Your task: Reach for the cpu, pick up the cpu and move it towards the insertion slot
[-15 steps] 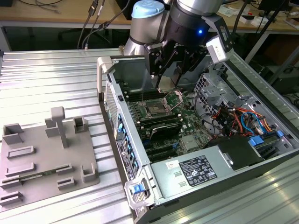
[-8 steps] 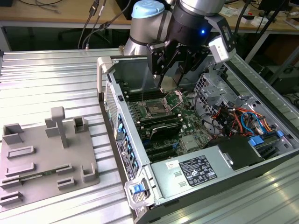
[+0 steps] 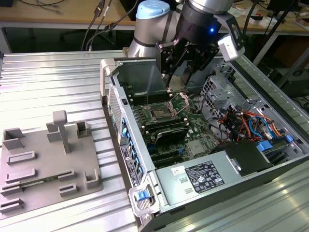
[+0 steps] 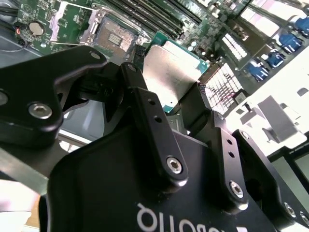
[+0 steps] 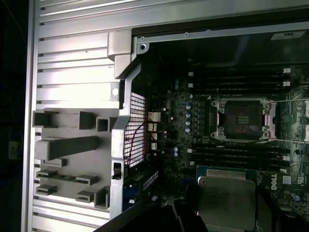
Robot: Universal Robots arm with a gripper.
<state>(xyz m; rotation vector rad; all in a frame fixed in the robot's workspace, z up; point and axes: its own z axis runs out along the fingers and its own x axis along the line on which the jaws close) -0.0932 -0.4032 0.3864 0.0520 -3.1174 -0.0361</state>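
The gripper [image 4: 181, 104] is clamping the cpu [image 4: 170, 72] flat by its edges, hovering inside the open computer case [image 3: 120, 121] above the insertion slot [image 5: 244, 118], presumably for a level approach.

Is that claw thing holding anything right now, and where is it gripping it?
Yes. The tool holds the cpu, a thin silvery square chip, pinched by two opposite edges between its black fingers, above the open computer case.
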